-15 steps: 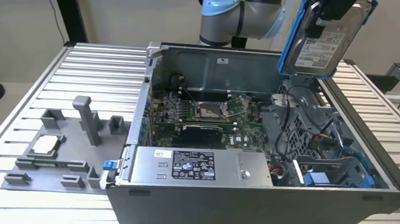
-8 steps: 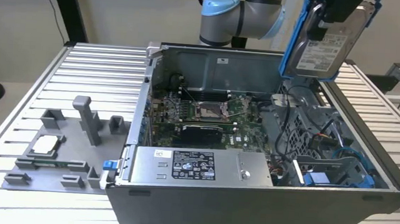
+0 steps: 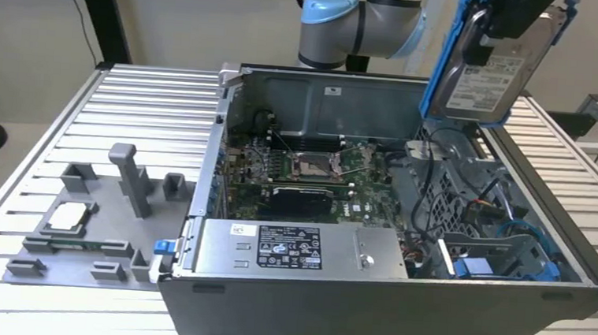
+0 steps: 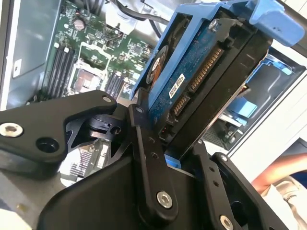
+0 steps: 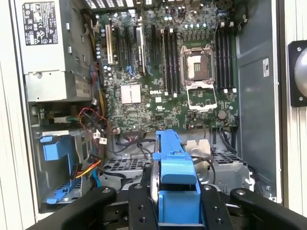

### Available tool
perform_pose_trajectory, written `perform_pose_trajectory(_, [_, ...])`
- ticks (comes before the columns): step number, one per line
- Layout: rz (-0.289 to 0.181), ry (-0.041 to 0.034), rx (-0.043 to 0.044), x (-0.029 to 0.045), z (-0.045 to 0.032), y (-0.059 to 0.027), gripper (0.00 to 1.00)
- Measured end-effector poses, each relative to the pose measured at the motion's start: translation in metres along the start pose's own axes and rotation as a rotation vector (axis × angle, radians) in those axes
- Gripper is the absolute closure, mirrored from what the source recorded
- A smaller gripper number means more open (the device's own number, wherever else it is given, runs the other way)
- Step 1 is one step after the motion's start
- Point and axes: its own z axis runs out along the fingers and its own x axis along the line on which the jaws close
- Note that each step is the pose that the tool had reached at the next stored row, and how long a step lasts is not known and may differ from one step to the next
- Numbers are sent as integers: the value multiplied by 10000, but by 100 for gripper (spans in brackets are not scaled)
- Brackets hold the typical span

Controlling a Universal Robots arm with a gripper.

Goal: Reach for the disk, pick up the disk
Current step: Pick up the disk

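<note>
Exterior view shows you the disk [image 3: 492,70] already clamped in your gripper [image 3: 507,28], hanging upright with its long axis vertical, well above the open computer case [image 3: 395,301].

A: What does the gripper [image 4: 180,139] have in the second wrist view?
B: The disk [image 4: 201,81], clamped between its black fingers [image 4: 144,143], blue bracket [image 4: 268,19] along the edge.
A: And behind it?
B: A green circuit board [image 4: 91,48] inside the open computer case [image 4: 29,52].
</note>
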Motion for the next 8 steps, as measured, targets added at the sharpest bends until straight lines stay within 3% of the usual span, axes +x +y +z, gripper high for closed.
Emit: perform_pose_trajectory(8, [0, 0, 0, 104, -1, -11, 100])
